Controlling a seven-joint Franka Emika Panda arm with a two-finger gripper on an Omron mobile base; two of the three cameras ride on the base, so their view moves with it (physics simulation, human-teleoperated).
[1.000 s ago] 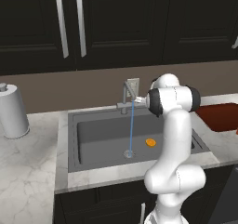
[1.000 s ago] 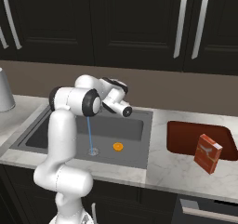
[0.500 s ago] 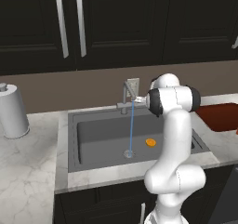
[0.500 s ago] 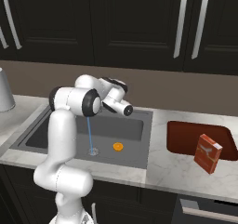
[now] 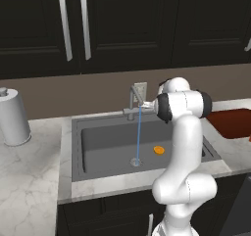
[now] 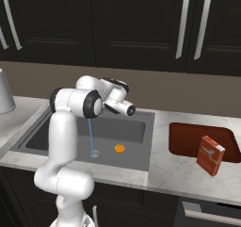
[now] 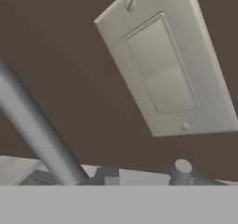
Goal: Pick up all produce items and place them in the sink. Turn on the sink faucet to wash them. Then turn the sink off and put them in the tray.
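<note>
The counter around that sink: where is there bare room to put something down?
The marble left of the sink, up to the grey canister, is bare, as is the strip between the sink and the tray. The tray's right end holds a red box.

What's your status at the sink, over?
Gripper at the faucet, jaw state unclear. Water running onto the drain. Orange produce piece in sink. Boxed item sits in tray.

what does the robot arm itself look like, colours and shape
The arm is glossy white, built of thick rounded tube segments that swell into a bulbous base. Dark grey to black rings and caps mark its joints, clearest at the big round elbow joint. The hand end is white with a dark tip near the sink faucet. No cables or markings show.
</note>
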